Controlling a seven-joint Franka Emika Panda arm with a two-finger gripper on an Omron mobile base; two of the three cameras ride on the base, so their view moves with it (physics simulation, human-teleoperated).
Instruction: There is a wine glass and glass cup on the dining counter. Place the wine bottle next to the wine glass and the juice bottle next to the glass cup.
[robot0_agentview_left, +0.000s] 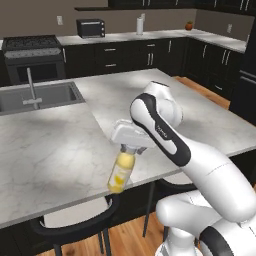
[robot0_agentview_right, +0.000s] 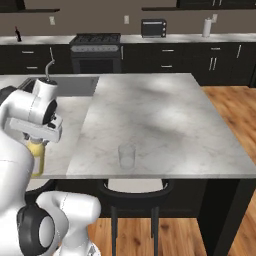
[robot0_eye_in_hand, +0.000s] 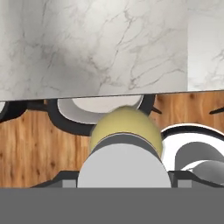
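The gripper (robot0_agentview_left: 131, 149) is pinching the juice bottle (robot0_agentview_left: 120, 174) at its cap end, and the bottle is hanging slightly tilted at the near edge of the counter (robot0_agentview_left: 55, 150). The glass cup (robot0_agentview_right: 127, 155) is standing near the same front edge, well apart to the right. The bottle is looking stiff and smooth, so I think it can slip or swing when held only at the cap; a hold lower on the neck seems safer. The cup is probably fragile and easy to knock over
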